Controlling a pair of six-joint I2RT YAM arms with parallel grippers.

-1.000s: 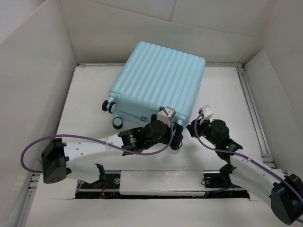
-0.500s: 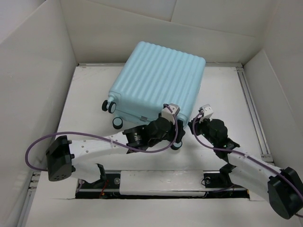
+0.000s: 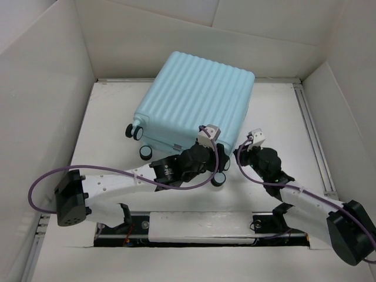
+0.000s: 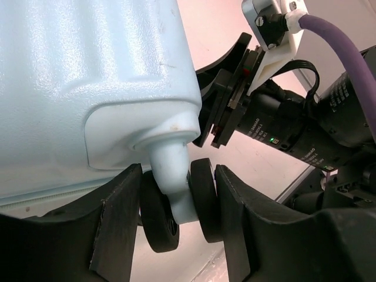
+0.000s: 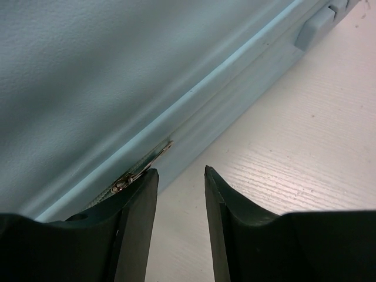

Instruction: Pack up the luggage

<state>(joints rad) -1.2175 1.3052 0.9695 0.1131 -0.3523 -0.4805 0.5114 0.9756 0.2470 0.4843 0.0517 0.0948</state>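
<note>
The luggage (image 3: 197, 100) is a pale aqua ribbed hard-shell suitcase, lying closed and flat at the back middle of the table. My left gripper (image 3: 218, 169) is at its near right corner. In the left wrist view the left gripper (image 4: 179, 176) is shut on a double black caster wheel (image 4: 205, 197), one finger against each wheel, under the shell (image 4: 88, 70). My right gripper (image 3: 238, 154) sits just to the right, at the suitcase's side. In its own view the right gripper (image 5: 179, 173) is open with bare table between the fingers. A metal zipper pull (image 5: 144, 167) on the seam (image 5: 194, 111) lies at its left fingertip.
White walls box in the table on the left, back and right (image 3: 346, 106). A metal rail (image 3: 311, 135) runs down the right side. Two more casters (image 3: 136, 131) (image 3: 145, 153) stick out at the suitcase's near left corner. The right arm's wrist (image 4: 282, 123) is close beside my left gripper.
My left gripper has pushed in further toward the suitcase's near right corner and closed on the caster there. The right arm has shifted only slightly. The suitcase has stayed put.
</note>
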